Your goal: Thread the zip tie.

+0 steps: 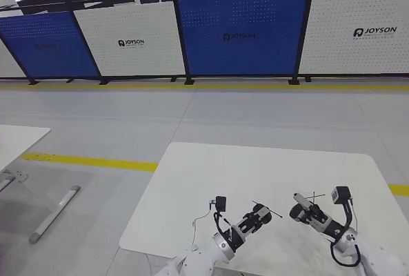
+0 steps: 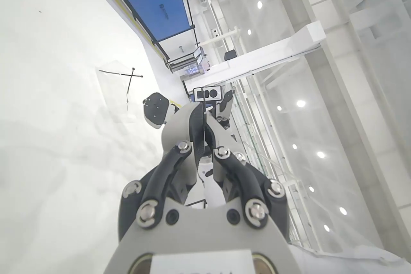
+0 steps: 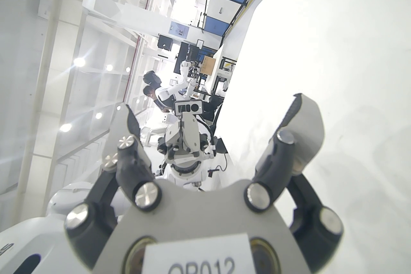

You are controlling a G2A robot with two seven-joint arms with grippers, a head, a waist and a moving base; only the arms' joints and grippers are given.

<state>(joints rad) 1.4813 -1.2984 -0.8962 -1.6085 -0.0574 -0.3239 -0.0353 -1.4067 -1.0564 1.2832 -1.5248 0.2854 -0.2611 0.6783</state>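
White table (image 1: 273, 165), both arms at its near edge. Left gripper (image 2: 203, 122) pinched on the zip tie (image 2: 204, 101), holding it off the surface. Right gripper (image 3: 215, 110) faces it, spread and empty, probably to take the tail. Spare ties (image 2: 130, 79) lie flat right of the table's middle.

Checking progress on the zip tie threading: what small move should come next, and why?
Probably ease the open right gripper toward the zip tie clamped in the left gripper, to take its free end: the right fingers hold nothing.

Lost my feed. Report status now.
Left gripper shut on zip tie. Right gripper open, empty. Tie straight, not looped. Spare ties on table by right gripper.
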